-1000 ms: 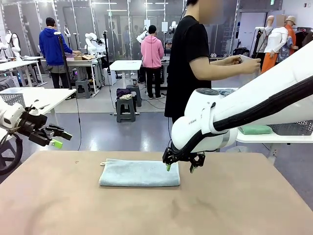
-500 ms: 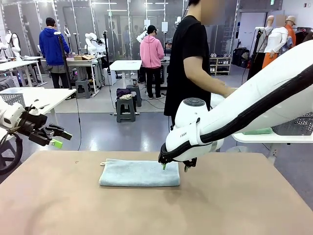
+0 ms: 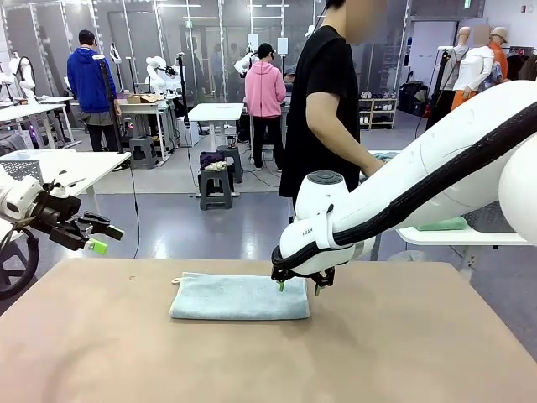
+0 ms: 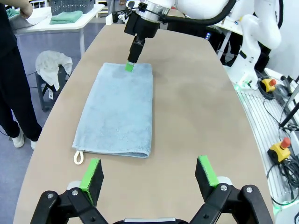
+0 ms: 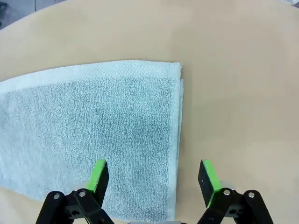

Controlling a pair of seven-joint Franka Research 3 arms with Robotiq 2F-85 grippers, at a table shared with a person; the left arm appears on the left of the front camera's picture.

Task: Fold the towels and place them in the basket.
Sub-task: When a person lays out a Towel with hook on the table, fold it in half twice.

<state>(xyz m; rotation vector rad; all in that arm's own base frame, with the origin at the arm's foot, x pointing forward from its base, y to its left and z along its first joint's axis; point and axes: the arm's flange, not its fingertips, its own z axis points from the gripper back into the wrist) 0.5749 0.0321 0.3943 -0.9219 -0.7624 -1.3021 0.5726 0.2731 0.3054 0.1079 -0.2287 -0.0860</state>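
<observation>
Right wrist view: towel (image 5: pixel 93 121) edge between open jaws; bare table (image 5: pixel 243 93) beyond.

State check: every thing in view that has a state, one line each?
pale blue towel: folded, flat on the table.
green towel: folded, on the side table by the basket.
basket: upright on the side table, contents hidden.
left gripper: open, holding nothing, off the table's left edge.
right gripper: open, low, straddling the pale blue towel's right edge.
</observation>
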